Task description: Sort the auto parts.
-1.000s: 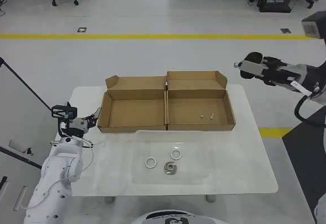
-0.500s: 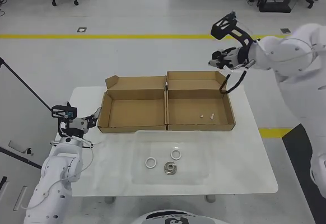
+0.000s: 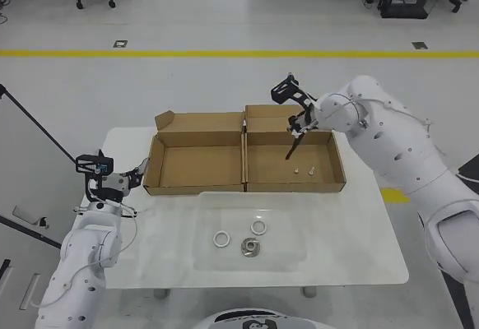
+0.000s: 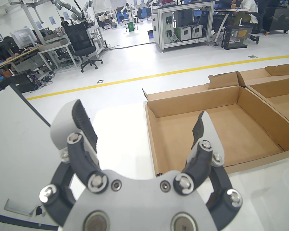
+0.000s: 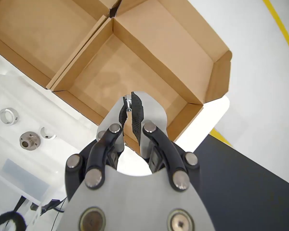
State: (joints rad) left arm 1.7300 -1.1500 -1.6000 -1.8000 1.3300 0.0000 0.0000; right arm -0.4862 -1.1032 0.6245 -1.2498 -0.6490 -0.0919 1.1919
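A small screw (image 5: 128, 105) is pinched between the tips of my right gripper (image 5: 129, 99). The fingers are squeezed nearly together on it. I hold it up in the air over the right box (image 3: 268, 169). On the floor of that box lie a little bolt (image 3: 295, 171) and a second bolt (image 3: 311, 173), close to each other. The left box (image 3: 194, 169) sits right beside it, and their walls touch. In front of the boxes is a clear tray (image 3: 223, 206). In it are a white ring (image 3: 258, 226), another ring (image 3: 221, 239) and a grey metal hub (image 3: 250, 246). All of it stands on the white table (image 3: 355, 247). My left gripper (image 4: 140, 118) is spread wide. It is by the table's left edge, near the left box.
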